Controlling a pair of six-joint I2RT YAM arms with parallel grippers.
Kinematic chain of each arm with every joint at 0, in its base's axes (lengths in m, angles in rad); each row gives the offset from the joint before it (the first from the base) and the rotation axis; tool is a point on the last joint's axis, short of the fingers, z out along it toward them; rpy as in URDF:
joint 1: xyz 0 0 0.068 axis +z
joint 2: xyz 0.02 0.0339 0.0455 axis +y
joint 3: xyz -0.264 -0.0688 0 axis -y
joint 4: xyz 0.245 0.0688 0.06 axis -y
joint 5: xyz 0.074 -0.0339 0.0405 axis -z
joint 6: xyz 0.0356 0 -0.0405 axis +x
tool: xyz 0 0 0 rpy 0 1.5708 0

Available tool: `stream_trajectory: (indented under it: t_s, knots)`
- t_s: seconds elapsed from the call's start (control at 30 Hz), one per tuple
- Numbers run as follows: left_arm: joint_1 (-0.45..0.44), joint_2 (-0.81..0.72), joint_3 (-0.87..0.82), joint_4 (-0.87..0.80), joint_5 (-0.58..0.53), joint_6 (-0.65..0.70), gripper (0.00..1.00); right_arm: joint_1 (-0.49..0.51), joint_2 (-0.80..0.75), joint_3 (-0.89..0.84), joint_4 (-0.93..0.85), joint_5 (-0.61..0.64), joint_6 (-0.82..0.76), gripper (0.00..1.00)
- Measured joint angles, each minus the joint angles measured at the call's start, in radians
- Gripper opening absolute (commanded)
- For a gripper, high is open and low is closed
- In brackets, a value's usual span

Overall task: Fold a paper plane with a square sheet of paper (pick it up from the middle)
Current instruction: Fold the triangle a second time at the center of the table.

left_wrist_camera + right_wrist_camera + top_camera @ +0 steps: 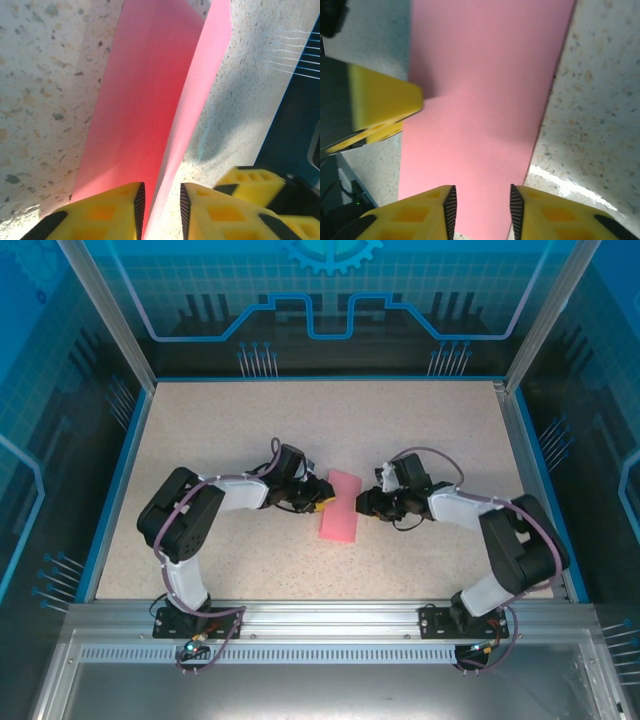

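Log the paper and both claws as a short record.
paper: pink sheet, folded to a narrow rectangle, lying on the table between the arms
left claw: jaws slightly apart, a raised paper edge between them
right claw: jaws apart, at the paper's opposite side
stage: early fold, no dart shape yet

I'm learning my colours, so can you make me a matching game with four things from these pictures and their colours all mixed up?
Things:
1. paper
2. fingers
3. table
4. back wall

Colours:
A. blue
B. speckled beige
C. pink
D. yellow

Right pairs: 1-C, 2-D, 3-B, 4-A.
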State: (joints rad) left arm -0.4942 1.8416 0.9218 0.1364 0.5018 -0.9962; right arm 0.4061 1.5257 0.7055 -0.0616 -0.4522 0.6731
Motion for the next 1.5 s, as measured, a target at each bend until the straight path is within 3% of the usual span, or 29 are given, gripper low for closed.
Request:
stream_trajectory:
  t_s: [0.1, 0.3, 0.43, 0.6, 0.8, 0.93, 1.13, 1.27, 1.5]
  knots:
    - [0.001, 0.0, 0.005, -0.004, 0.004, 0.002, 0.17, 0.075, -0.093, 0.002, -0.036, 0.101, -0.052, 0.46]
    - [0.001, 0.01, 0.018, -0.015, 0.016, 0.003, 0.13, 0.34, -0.178, 0.024, -0.121, 0.36, -0.152, 0.59]
    - [0.001, 0.011, 0.024, -0.027, 0.02, 0.003, 0.1, 0.507, -0.158, 0.067, -0.186, 0.571, -0.197, 0.64]
    - [0.001, 0.011, 0.031, -0.031, 0.02, 0.003, 0.1, 0.674, -0.021, 0.195, -0.257, 0.783, -0.221, 0.65]
    - [0.001, 0.011, 0.032, -0.042, 0.02, 0.003, 0.1, 0.708, 0.115, 0.291, -0.328, 0.918, -0.221, 0.6]
    - [0.001, 0.011, 0.032, -0.05, 0.02, 0.003, 0.1, 0.722, 0.157, 0.315, -0.365, 0.97, -0.215, 0.48]
    - [0.001, 0.011, 0.032, -0.057, 0.02, 0.004, 0.1, 0.728, 0.161, 0.319, -0.385, 1.002, -0.208, 0.41]
    - [0.001, 0.011, 0.032, -0.058, 0.02, 0.004, 0.1, 0.728, 0.161, 0.322, -0.396, 1.006, -0.209, 0.31]
    - [0.001, 0.011, 0.032, -0.056, 0.019, 0.004, 0.1, 0.728, 0.161, 0.37, -0.462, 1.002, -0.172, 0.29]
